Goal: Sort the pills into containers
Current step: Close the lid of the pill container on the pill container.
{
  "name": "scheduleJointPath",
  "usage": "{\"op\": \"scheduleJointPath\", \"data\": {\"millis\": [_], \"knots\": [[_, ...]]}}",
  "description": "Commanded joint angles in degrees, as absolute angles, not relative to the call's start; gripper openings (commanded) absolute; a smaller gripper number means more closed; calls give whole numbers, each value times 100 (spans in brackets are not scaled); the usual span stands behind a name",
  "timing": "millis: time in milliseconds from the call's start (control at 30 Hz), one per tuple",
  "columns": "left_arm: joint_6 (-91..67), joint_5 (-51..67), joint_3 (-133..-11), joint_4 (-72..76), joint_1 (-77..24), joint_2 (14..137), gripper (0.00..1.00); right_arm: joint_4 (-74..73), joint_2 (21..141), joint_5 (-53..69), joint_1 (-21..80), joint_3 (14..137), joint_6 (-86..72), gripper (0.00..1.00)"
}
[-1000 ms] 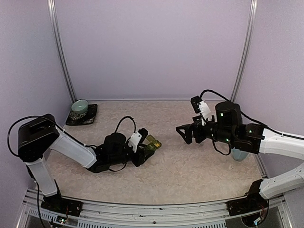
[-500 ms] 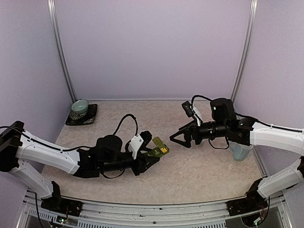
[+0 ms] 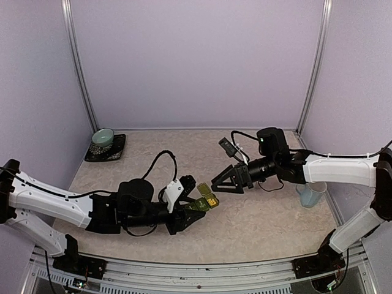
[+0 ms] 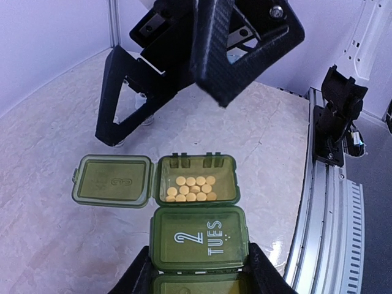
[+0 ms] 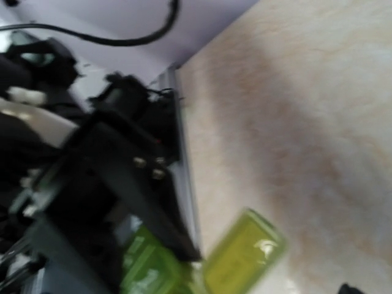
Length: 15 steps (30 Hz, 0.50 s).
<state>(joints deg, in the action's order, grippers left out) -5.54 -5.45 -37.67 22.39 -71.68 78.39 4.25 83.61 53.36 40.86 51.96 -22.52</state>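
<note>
Well, round pills (image 4: 191, 188) in square containers (image 4: 199, 242)

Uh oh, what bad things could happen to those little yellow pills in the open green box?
1. The right hand is wide open and very near the uncovered pills, so a bump might spill them.
2. The left hand grips the containers at one end only, so a knock might twist them loose.
3. The open lid sticks out sideways and could snag a finger.
</note>
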Motion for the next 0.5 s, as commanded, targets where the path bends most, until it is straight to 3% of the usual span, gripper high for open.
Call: {"op": "scheduleJointPath", "data": {"millis": [0, 467], "knots": [[-524, -566, -3990, 2070, -7257, 7841, 33, 929, 8422, 6152, 4215, 5269, -2457, 100], [-509, -665, -3964, 2100, -7328, 7796, 32, 406, 8784, 5933, 4576, 5613, -2054, 100]]}}
